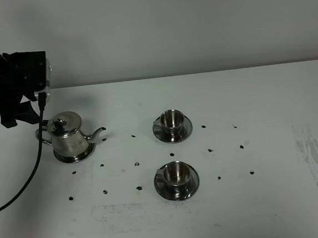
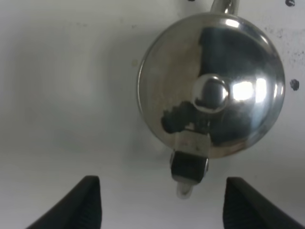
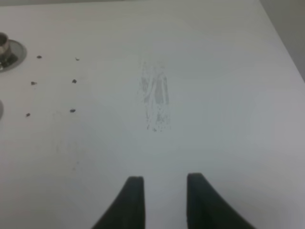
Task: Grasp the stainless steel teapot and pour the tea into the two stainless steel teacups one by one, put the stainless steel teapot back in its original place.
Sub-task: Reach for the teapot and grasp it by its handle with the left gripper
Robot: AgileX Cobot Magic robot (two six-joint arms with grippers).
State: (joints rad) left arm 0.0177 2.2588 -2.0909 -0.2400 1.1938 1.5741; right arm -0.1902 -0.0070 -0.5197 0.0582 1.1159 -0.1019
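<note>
The stainless steel teapot (image 1: pixel 67 136) stands at the left of the table on its steel coaster disc (image 1: pixel 82 156), spout pointing right. In the left wrist view I look down on its domed lid (image 2: pixel 209 86), with the handle (image 2: pixel 189 167) towards me. My left gripper (image 2: pixel 163 187) is open wide, empty, above and behind the handle; it shows in the exterior high view (image 1: pixel 15 114) to the pot's upper left. Two steel teacups on saucers stand mid-table, one farther (image 1: pixel 171 120), one nearer (image 1: pixel 176 174). My right gripper (image 3: pixel 164 183) is slightly open and empty over bare table.
Small dark specks (image 1: pixel 136 164) are scattered between the teapot and the cups. A scuffed grey patch (image 1: pixel 312 153) marks the table's right side and shows in the right wrist view (image 3: pixel 155 98). A black cable (image 1: pixel 33 174) hangs from the left arm.
</note>
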